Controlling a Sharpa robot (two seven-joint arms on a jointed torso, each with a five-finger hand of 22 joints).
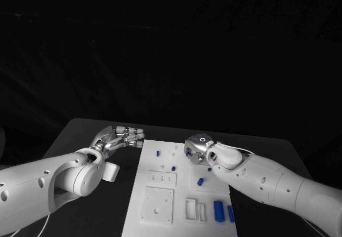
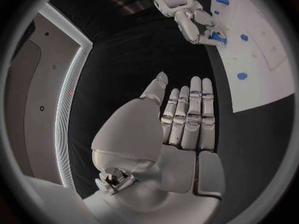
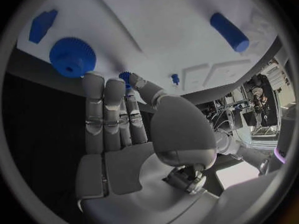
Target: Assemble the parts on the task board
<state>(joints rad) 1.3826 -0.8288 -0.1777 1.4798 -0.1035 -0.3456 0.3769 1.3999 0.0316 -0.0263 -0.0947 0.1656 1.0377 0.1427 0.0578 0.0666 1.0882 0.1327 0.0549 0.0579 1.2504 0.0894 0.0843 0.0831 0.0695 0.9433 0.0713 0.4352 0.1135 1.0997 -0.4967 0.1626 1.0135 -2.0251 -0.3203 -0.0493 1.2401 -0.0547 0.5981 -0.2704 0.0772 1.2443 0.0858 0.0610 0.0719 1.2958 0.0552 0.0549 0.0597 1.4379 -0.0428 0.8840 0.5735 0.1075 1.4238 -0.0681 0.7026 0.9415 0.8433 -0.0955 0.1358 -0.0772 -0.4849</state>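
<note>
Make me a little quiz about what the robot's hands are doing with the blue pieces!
1. True or false: the left hand holds a blue piece.
2. Which hand is over the task board? A) left B) right C) both
3. Fill in: the right hand pinches a small ___ part in its fingers.

Key: 1 false; 2 B; 3 blue.

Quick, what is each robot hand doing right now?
Left hand: open, holding nothing.
Right hand: pinching a small blue part over the white board.
</note>
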